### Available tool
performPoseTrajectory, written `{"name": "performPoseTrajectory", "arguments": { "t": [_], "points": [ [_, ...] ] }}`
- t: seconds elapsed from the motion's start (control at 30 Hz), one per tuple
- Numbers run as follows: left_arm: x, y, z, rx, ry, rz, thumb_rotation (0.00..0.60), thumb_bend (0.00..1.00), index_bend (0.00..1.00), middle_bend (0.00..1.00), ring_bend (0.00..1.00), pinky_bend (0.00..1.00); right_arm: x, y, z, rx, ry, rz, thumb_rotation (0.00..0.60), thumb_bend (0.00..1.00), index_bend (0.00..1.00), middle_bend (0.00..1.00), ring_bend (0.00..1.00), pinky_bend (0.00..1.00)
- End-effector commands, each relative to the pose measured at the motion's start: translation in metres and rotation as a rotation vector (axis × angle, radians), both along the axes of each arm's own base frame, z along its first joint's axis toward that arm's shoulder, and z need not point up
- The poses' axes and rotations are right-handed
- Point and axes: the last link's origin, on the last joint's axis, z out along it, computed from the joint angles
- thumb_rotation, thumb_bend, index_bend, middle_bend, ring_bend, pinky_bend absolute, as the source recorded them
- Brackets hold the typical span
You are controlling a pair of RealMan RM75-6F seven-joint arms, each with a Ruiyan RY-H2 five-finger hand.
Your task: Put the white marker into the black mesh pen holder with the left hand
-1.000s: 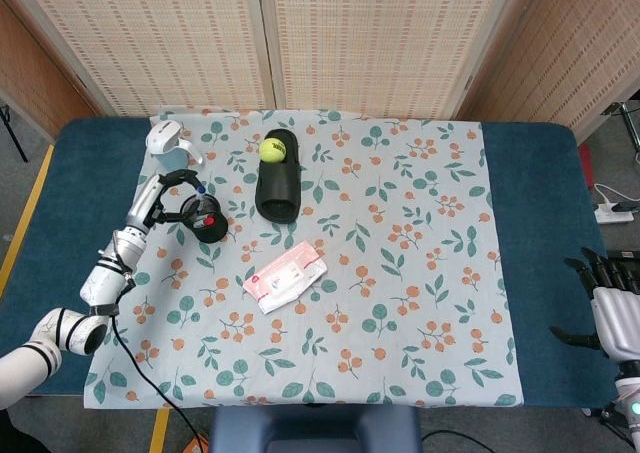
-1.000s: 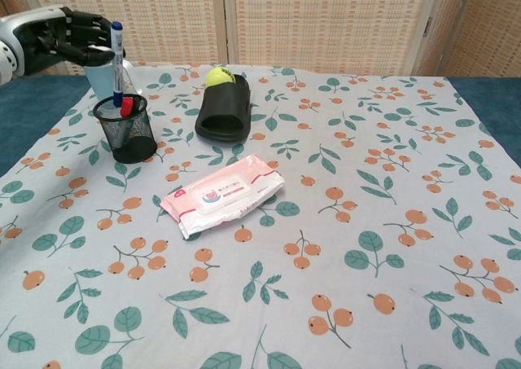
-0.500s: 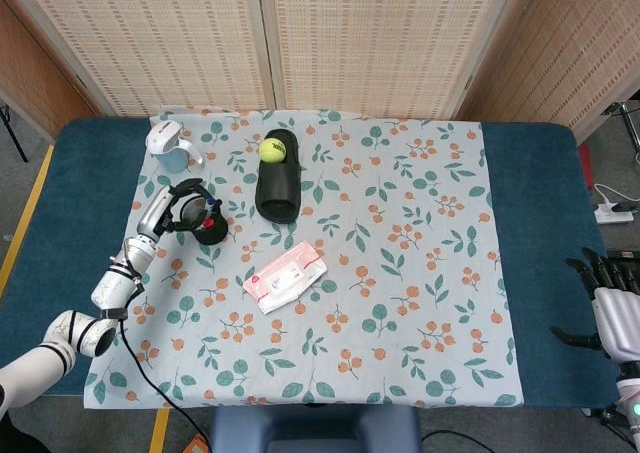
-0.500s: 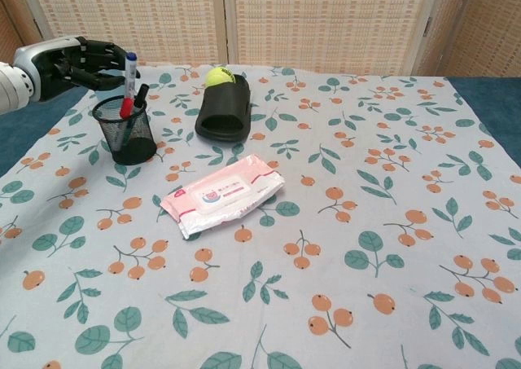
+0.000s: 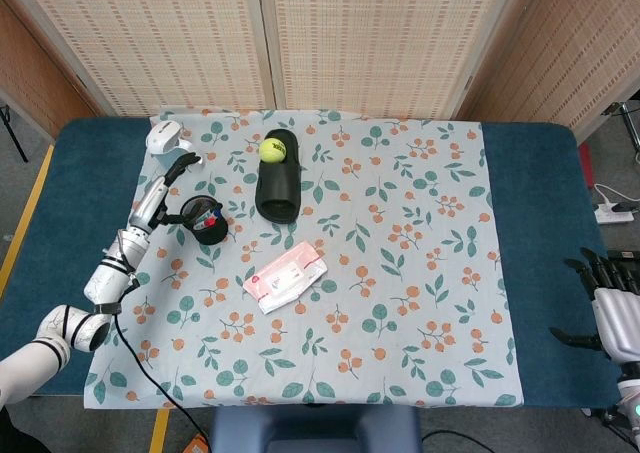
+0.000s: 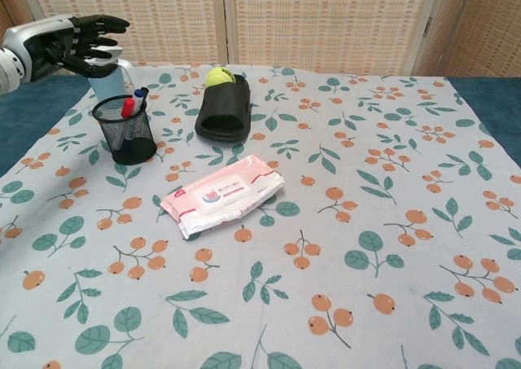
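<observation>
The black mesh pen holder (image 6: 126,130) (image 5: 206,221) stands on the flowered cloth at the left. The white marker (image 6: 139,97) with its blue cap leans inside it, beside a red pen. Above and behind the holder my left hand (image 6: 75,41) (image 5: 168,181) hovers with its fingers spread and nothing in it. My right hand (image 5: 612,308) hovers at the far right edge of the table in the head view, fingers apart and empty.
A white and blue cup (image 5: 168,144) stands just behind my left hand. A black slipper (image 6: 223,111) with a yellow tennis ball (image 6: 217,76) on it lies to the holder's right. A pink wipes packet (image 6: 221,194) lies mid-cloth.
The left hand let go of the marker, which dropped into the holder. The hand then moved a little aside with its fingers spread. The right hand stayed still.
</observation>
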Motion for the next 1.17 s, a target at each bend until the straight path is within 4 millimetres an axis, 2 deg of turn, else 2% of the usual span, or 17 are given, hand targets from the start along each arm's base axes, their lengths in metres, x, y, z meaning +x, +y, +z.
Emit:
{"name": "performPoseTrajectory", "arguments": {
  "t": [0.03, 0.07, 0.17, 0.2, 0.27, 0.37, 0.43, 0.53, 0.63, 0.77, 1.17],
  "points": [
    [0.003, -0.040, 0.061, 0.318, 0.424, -0.254, 0.600, 0.40, 0.16, 0.07, 0.00, 0.09, 0.003, 0.000, -0.003, 0.021, -0.008, 0.014, 0.600, 0.00, 0.16, 0.00, 0.01, 0.00],
    [0.001, -0.074, 0.070, 0.403, 0.546, -0.271, 0.600, 0.40, 0.17, 0.07, 0.00, 0.09, 0.004, 0.000, -0.004, 0.029, -0.013, 0.024, 0.600, 0.00, 0.16, 0.00, 0.01, 0.00],
    [0.000, -0.142, 0.080, 0.475, 0.737, -0.206, 0.600, 0.40, 0.18, 0.07, 0.00, 0.08, 0.007, 0.001, -0.006, 0.045, -0.017, 0.045, 0.600, 0.00, 0.16, 0.00, 0.01, 0.00],
    [-0.003, -0.159, 0.081, 0.473, 0.782, -0.186, 0.600, 0.39, 0.18, 0.07, 0.00, 0.08, 0.008, 0.002, -0.007, 0.049, -0.016, 0.051, 0.600, 0.00, 0.16, 0.00, 0.01, 0.00],
    [-0.015, -0.190, 0.082, 0.456, 0.873, -0.134, 0.600, 0.39, 0.18, 0.07, 0.00, 0.08, 0.012, 0.003, -0.010, 0.063, -0.013, 0.071, 0.600, 0.00, 0.16, 0.00, 0.01, 0.00],
    [-0.037, -0.222, 0.078, 0.414, 0.927, -0.052, 0.600, 0.39, 0.17, 0.06, 0.00, 0.07, 0.016, 0.005, -0.014, 0.084, -0.017, 0.097, 0.600, 0.00, 0.16, 0.00, 0.01, 0.00],
    [-0.054, -0.236, 0.074, 0.379, 0.942, 0.006, 0.600, 0.38, 0.16, 0.05, 0.00, 0.07, 0.018, 0.006, -0.015, 0.094, -0.023, 0.106, 0.600, 0.00, 0.16, 0.00, 0.01, 0.00],
    [-0.082, -0.248, 0.075, 0.362, 0.968, 0.110, 0.600, 0.38, 0.16, 0.03, 0.00, 0.06, 0.020, 0.008, -0.015, 0.099, -0.021, 0.117, 0.600, 0.00, 0.16, 0.00, 0.01, 0.00],
    [-0.109, -0.250, 0.078, 0.384, 1.020, 0.178, 0.600, 0.38, 0.16, 0.03, 0.00, 0.06, 0.022, 0.010, -0.015, 0.094, -0.021, 0.131, 0.600, 0.00, 0.16, 0.00, 0.01, 0.00],
    [-0.127, -0.244, 0.086, 0.414, 1.040, 0.251, 0.600, 0.38, 0.16, 0.03, 0.00, 0.06, 0.020, 0.009, -0.013, 0.082, -0.016, 0.125, 0.600, 0.00, 0.16, 0.00, 0.01, 0.00],
    [-0.131, -0.240, 0.086, 0.402, 1.037, 0.247, 0.600, 0.38, 0.16, 0.03, 0.00, 0.06, 0.022, 0.012, -0.013, 0.071, 0.003, 0.128, 0.600, 0.00, 0.16, 0.00, 0.01, 0.00]
  ]
}}
